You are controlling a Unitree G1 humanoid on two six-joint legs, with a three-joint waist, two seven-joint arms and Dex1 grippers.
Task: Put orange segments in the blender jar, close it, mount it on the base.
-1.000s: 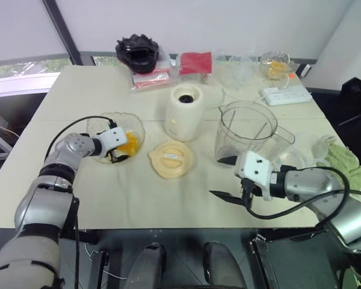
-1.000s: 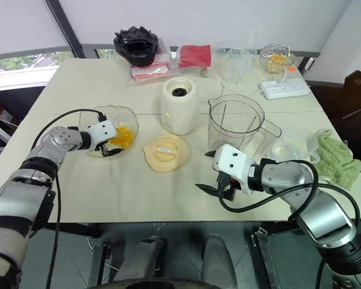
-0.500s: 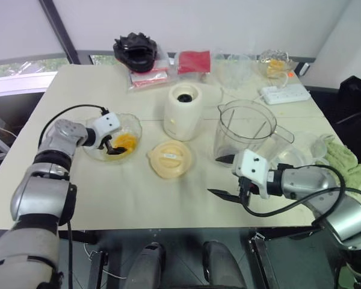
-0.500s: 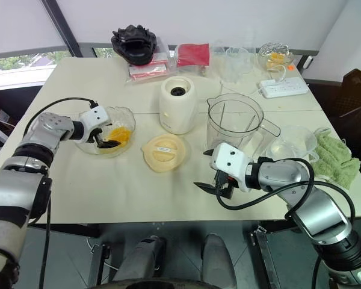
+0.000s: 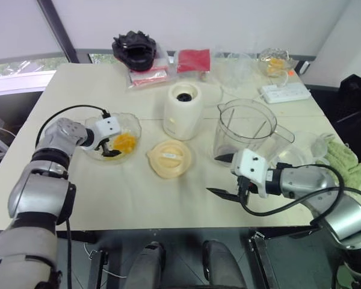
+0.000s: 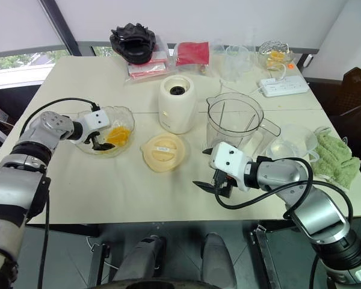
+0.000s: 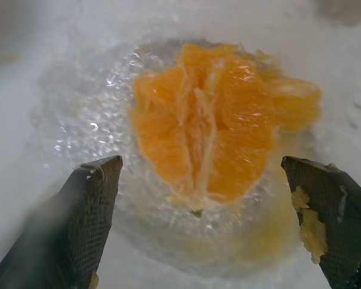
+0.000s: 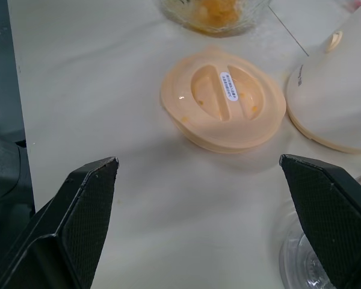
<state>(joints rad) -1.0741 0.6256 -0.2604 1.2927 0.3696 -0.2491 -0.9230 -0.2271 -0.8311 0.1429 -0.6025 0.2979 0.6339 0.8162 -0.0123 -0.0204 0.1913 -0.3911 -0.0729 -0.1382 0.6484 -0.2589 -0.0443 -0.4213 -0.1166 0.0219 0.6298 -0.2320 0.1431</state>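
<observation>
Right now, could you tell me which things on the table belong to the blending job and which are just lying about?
Belong to the job:
- orange segments in the scalloped bowl
- blender jar
- base
- cream lid

Just lying about:
- black object at the far edge
- red packet
- power strip
- green cloth
- small tub

Orange segments [image 7: 204, 141] lie in a clear bowl [image 7: 78, 114] between spread fingers [image 7: 87, 205].
</observation>
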